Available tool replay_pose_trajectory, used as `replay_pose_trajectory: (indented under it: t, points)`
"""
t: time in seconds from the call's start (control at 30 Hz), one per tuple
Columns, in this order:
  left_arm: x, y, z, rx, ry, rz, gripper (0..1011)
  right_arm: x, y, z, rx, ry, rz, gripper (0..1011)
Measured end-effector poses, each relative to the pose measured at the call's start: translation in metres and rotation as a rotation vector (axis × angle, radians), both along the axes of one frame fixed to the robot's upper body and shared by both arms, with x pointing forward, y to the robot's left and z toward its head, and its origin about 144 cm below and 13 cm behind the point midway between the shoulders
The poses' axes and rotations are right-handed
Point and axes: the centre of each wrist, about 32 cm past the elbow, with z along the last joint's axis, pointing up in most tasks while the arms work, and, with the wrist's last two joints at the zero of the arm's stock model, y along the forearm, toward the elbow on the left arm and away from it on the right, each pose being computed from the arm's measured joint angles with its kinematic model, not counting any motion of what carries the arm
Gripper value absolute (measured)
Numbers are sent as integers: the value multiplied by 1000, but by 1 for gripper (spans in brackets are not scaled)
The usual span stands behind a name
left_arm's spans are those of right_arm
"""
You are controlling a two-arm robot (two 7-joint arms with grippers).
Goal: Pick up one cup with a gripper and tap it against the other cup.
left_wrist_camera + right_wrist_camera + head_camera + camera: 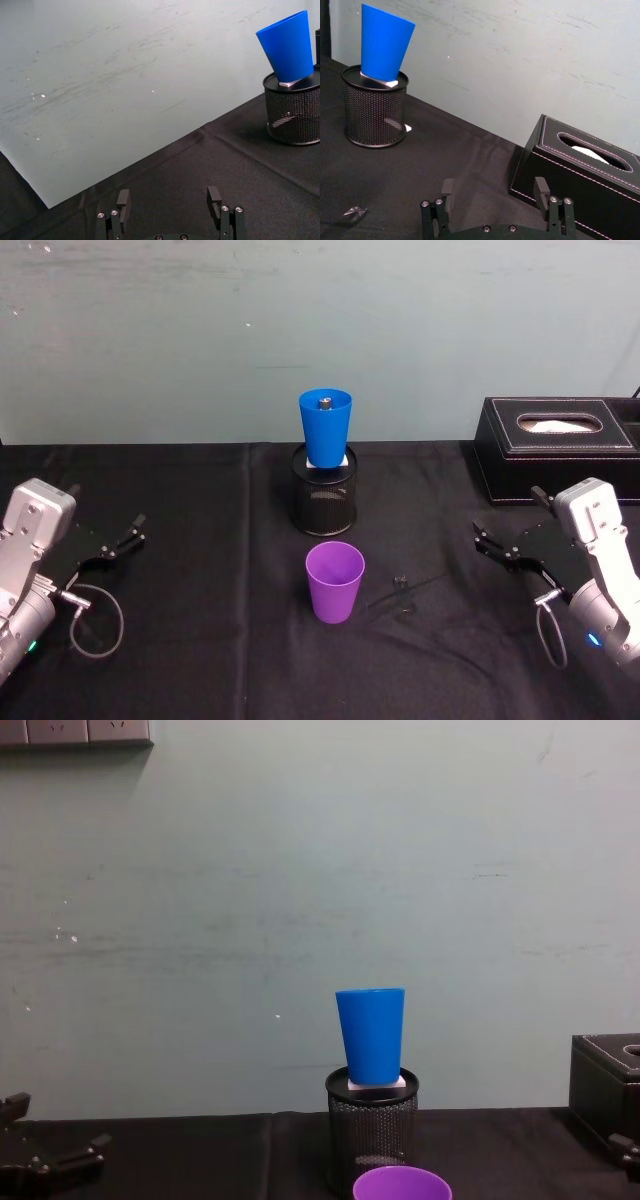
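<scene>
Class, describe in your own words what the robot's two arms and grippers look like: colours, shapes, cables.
The two sides match. The left arm and right arm end in boxy silver-grey wrist housings. The left gripper and right gripper are black two-fingered claws with silver screw heads at the finger bases. A thin dark left cable and right cable loop from the wrists.

1. Surface (200, 640): covered by a black cloth with visible creases, set against a pale green wall.
2. Black mesh pen holder (325, 502): upside down at the centre, towards the wall.
3. Purple cup (334, 585): plain tapered tumbler, upright with the rim up, just in front of the pen holder and apart from it.
4. Black tissue box (555, 455): stitched edges, at the far right by the wall.
5. Small dark crumpled scrap (402, 583): just right of the purple cup.
</scene>
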Motion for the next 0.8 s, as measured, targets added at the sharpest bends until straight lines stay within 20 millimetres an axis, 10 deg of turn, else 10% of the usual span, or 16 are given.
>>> replay_pose_trajectory:
  t: [0.8]
  points:
    - [0, 0, 0, 0, 0, 0, 1000, 0, 0, 0, 0, 0, 0, 1002]
